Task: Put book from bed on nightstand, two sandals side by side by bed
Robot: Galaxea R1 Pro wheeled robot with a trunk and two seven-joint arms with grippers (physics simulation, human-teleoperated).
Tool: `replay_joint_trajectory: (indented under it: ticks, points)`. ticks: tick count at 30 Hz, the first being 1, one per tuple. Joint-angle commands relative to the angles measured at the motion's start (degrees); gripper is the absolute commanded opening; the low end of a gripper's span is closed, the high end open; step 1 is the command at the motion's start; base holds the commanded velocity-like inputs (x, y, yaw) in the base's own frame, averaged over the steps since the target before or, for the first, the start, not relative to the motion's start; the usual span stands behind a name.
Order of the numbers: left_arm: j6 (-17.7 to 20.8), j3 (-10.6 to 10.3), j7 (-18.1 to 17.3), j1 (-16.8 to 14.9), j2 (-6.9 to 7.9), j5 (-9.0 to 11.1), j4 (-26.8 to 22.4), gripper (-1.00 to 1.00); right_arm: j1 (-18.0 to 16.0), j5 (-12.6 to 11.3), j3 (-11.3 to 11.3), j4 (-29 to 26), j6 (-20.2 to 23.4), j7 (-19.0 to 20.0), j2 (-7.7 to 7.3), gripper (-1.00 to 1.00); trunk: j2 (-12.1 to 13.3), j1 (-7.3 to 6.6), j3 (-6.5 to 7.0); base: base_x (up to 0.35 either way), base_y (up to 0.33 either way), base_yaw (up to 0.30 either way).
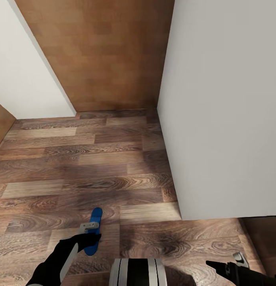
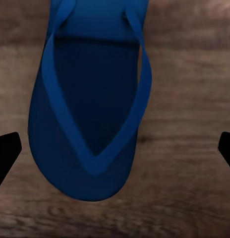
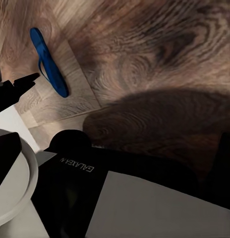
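Note:
One bright blue sandal (image 1: 95, 228) lies flat on the wood-plank floor just ahead of my base. My left gripper (image 1: 90, 235) hovers directly over it. In the left wrist view the sandal (image 2: 90, 114) lies between the two black fingertips (image 2: 6, 154), which stand wide apart at either side, open and not touching it. The right wrist view catches the same sandal (image 3: 48, 62) from the side. My right gripper (image 1: 217, 266) hangs low at the right, open and holding nothing. The book, bed and nightstand are out of view.
A white wall (image 1: 225, 111) rises close on the right, its corner reaching the floor. A tan wooden door (image 1: 102, 51) stands ahead, with another white wall (image 1: 27, 75) to the left. My own base (image 1: 138, 272) is at the bottom.

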Motion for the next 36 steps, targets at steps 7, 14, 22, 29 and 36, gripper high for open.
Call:
replay_joint_trajectory:
  ticks: [7, 14, 22, 29, 36]
  points:
    - [0.37, 0.09, -0.07, -0.01, 0.0, 0.51, -0.07, 1.0, -0.01, 0.01, -0.04, -0.04, 0.23, 0.15, 0.0, 1.0, -0.11, 0.17, -1.59, 0.0, 0.0, 0.0]
    - [0.37, 0.09, -0.07, -0.01, 0.07, 0.51, -0.07, 1.0, 0.0, 0.01, -0.04, -0.04, 0.23, 0.15, 0.0, 1.0, -0.14, 0.22, -2.03, 0.0, 0.0, 0.0]
    - [0.37, 0.11, -0.03, -0.01, 0.08, 0.51, -0.07, 1.0, 0.0, 0.01, -0.04, -0.04, 0.23, 0.15, 0.0, 1.0, -0.14, 0.22, -2.03, 0.046, 0.0, 0.0]
    - [0.36, 0.1, 0.01, -0.01, 0.08, 0.51, -0.07, 1.0, -0.02, 0.01, -0.04, -0.04, 0.23, 0.15, 0.0, 1.0, -0.14, 0.22, -2.03, 0.066, 0.0, 0.0]
    - [0.33, 0.09, 0.01, -0.01, 0.08, 0.51, -0.07, 1.0, 0.01, 0.01, -0.04, -0.04, 0.23, 0.15, 0.0, 1.0, -0.14, 0.22, -2.03, 0.005, 0.0, 0.0]
